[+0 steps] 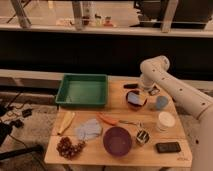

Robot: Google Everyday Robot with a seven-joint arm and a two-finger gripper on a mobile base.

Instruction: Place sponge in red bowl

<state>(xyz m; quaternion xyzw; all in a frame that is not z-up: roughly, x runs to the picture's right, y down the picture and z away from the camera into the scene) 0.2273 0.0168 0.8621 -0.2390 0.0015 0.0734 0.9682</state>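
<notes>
Gripper: the gripper point(145, 91) sits right of centre in the frame, at the far right part of the table, low over the upper rim of the red bowl; whether it is parted or closed, or has hold of anything, I cannot tell.
Arm: the white arm point(172, 87) runs from the lower right edge of the frame up and left, then bends down to the gripper.
Sponge: the sponge point(134, 99), pale blue, lies inside the red bowl, just below and left of the gripper; contact between them cannot be made out.
Red bowl: the red bowl point(136, 105) stands on the table point(90, 150) right of the green tray.
Green tray: the green tray point(82, 90) is at the table's upper left.
Purple bowl: the purple bowl point(117, 140) is at lower centre, well apart from the red bowl.
Blue cup: the blue cup point(161, 102) is just right of the red bowl.
White container: the white container point(166, 120) is below the blue cup.
Grapes: the grapes point(68, 147) are at the table's lower left corner.
</notes>
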